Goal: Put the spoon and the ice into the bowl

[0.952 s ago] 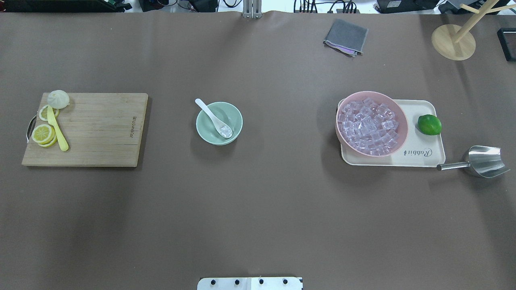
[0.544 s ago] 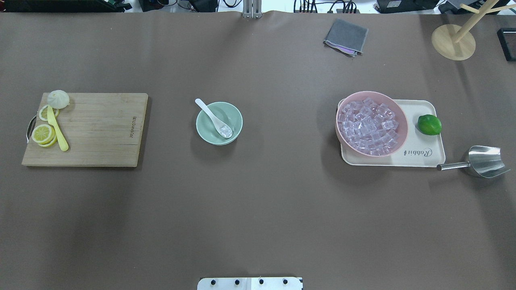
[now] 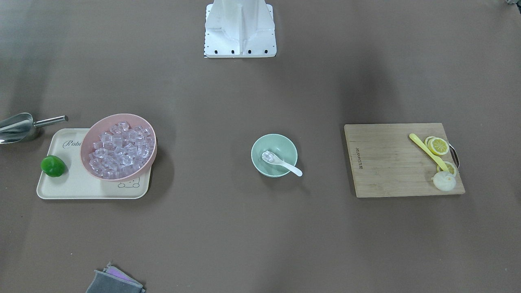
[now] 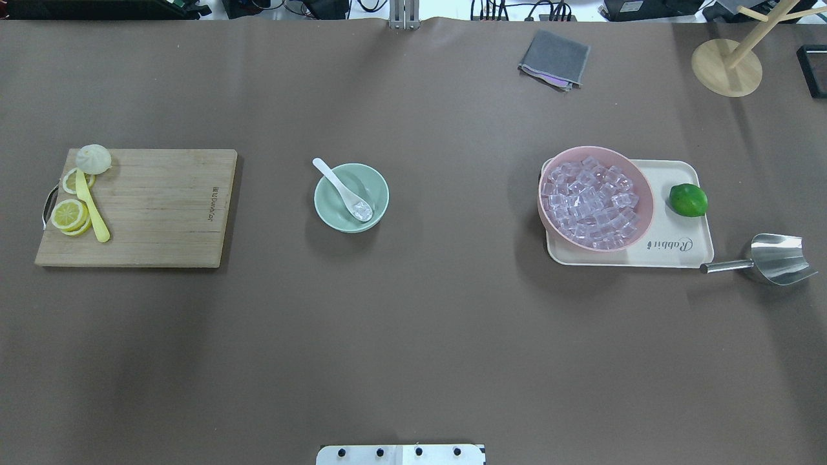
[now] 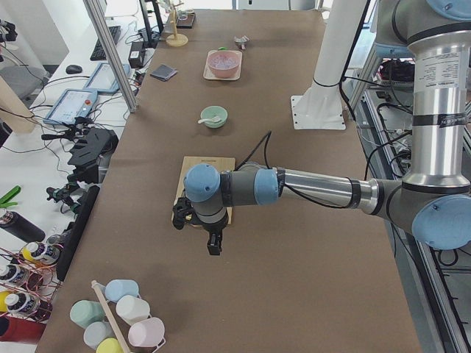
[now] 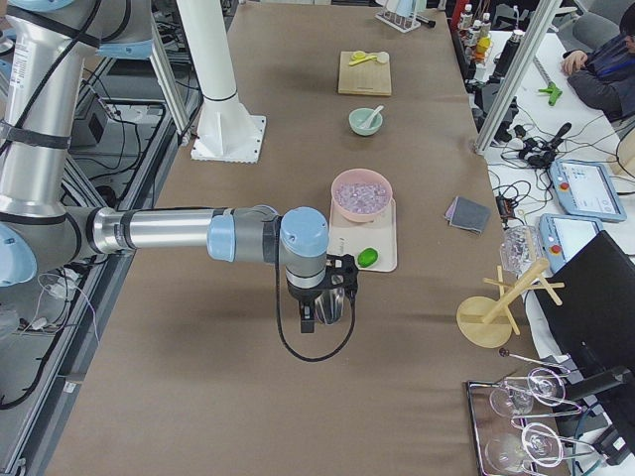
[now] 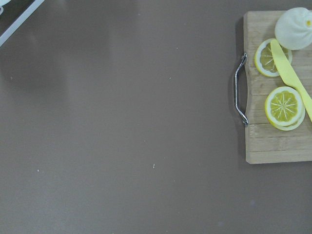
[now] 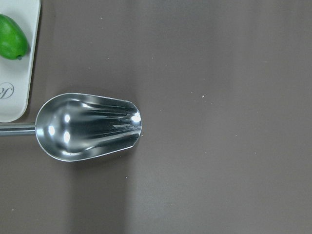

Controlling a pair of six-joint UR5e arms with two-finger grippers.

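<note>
Mint-green round smooth bowl (image 4: 376, 185) holds glossy white soup spoon (image 4: 336, 183), with clear ice cube (image 4: 362, 208) in its scoop. Handle overhangs rim: stray knock could tip spoon out. Left gripper (image 5: 212, 243) and right gripper (image 6: 308, 317) well apart from bowl; whether their fingers are apart or together, cannot tell.

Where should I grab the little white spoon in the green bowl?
Take the spoon by its handle, from above: it sticks out over the bowl's far-left rim, clear of the walls. The scoop lies low inside, holding an ice cube.
</note>
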